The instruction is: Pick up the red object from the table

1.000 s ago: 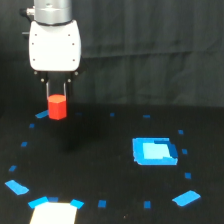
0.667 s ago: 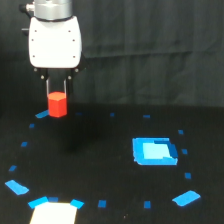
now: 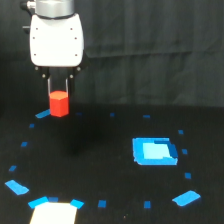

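The red object (image 3: pixel 59 103) is a small bright red-orange block with a faceted top, hanging in the air at the exterior view's left, above the black table (image 3: pixel 100 165). My gripper (image 3: pixel 59 96), under the white arm head (image 3: pixel 56 37), is shut on the block's upper part with a dark finger on each side. The block's lower half shows freely below the fingers. A dim shadow lies on the table beneath and a little to the right of it.
A bright blue square patch (image 3: pixel 154 151) lies right of centre. Small blue tape marks ring the surface, with larger ones at the front left (image 3: pixel 17 187) and front right (image 3: pixel 186 198). A white sheet (image 3: pixel 54 213) sits at the front edge. A dark curtain hangs behind.
The gripper has risen a little with the red block held in it; the block now hangs higher above the table.
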{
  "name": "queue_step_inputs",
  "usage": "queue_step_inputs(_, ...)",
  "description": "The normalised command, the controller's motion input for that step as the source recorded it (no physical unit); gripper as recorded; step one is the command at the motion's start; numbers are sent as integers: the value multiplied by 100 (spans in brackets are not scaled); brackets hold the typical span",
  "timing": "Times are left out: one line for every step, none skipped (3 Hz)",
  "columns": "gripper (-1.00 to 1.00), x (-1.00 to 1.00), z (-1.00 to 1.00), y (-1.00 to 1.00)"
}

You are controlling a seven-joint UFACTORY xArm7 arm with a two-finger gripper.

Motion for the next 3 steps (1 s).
queue_step_inputs(-100, 3, 7, -18)
queue_step_inputs(-100, 19, -6, 21)
queue_step_inputs(-100, 36, 12, -13)
